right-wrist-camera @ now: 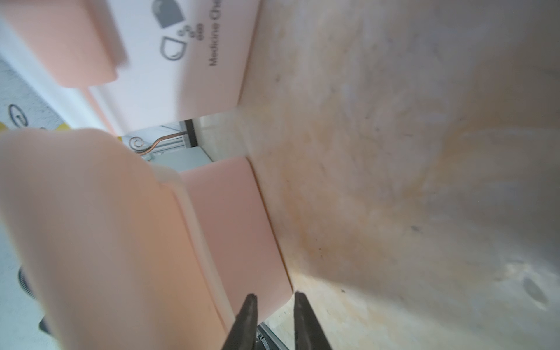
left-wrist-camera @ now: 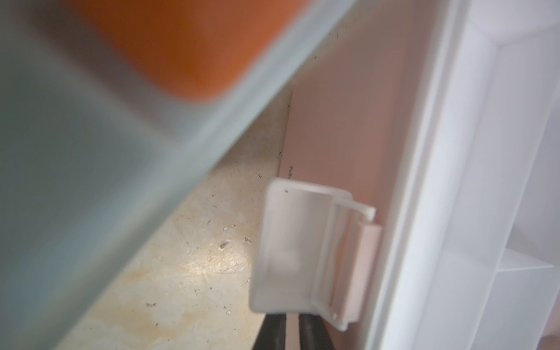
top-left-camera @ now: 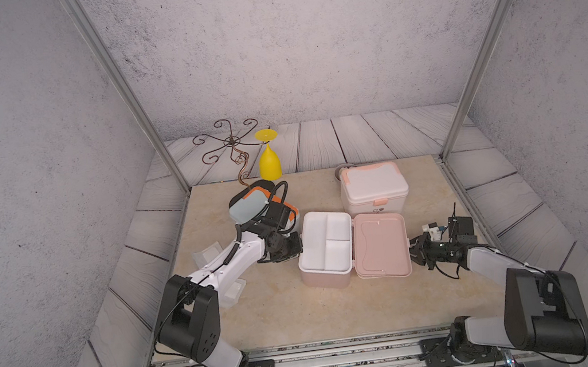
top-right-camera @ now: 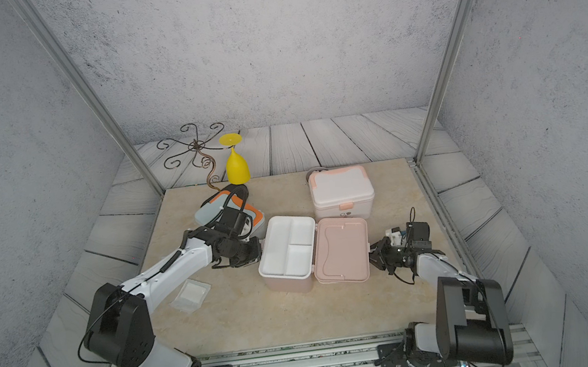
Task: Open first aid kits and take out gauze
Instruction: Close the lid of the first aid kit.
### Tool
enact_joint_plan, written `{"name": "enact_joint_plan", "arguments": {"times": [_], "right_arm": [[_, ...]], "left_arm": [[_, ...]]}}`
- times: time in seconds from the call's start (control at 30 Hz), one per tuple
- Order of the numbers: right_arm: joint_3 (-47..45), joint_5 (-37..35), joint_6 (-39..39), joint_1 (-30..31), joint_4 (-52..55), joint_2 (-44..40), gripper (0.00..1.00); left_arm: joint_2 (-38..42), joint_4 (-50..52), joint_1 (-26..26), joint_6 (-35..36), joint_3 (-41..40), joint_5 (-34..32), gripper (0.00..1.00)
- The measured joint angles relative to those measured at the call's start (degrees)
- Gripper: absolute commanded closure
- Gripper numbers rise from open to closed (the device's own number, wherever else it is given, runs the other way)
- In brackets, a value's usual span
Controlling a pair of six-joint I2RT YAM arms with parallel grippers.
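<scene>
The pink kit stands open mid-table, showing its white divided tray, with its lid flat to the right. My left gripper is at its left wall. In the left wrist view the fingers lie close together under the hanging white latch, which hides their tips. My right gripper sits at the lid's right edge, open a little, with the lid corner just ahead. The grey-blue kit is partly behind my left arm. The white kit is closed. Gauze lies under my left arm.
A yellow goblet hangs upside down from a curly wire stand at the back left. A small grey bowl peeks out behind the white kit. Metal frame posts rise at both back corners, and a rail runs along the front.
</scene>
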State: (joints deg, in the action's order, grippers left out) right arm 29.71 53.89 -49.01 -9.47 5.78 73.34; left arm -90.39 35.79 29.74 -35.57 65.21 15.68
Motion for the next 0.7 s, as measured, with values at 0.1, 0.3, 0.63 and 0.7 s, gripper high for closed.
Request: {"name": "enact_joint_plan", "arguments": {"times": [0.1, 0.3, 0.63, 0.7], "right_arm": [[1.3, 2.0, -0.5, 0.4, 0.0, -3.5, 0.76], [7.3, 2.6, -1.2, 5.6, 3.6, -7.9, 0.76], [25.1, -11.4, 5.2, 26.8, 17.2, -3.0, 0.76], [27.8, -14.7, 6.9, 29.6, 20.8, -0.5, 0.76]], "left_arm": [[-0.4, 0.0, 0.3, 0.0, 0.4, 0.0, 0.86], [-1.2, 0.0, 1.7, 0.0, 0.8, 0.4, 0.86], [-2.3, 0.3, 3.2, -0.5, 0.8, 0.7, 0.86], [-2.3, 0.3, 3.3, -0.5, 0.7, 0.9, 0.87]]}}
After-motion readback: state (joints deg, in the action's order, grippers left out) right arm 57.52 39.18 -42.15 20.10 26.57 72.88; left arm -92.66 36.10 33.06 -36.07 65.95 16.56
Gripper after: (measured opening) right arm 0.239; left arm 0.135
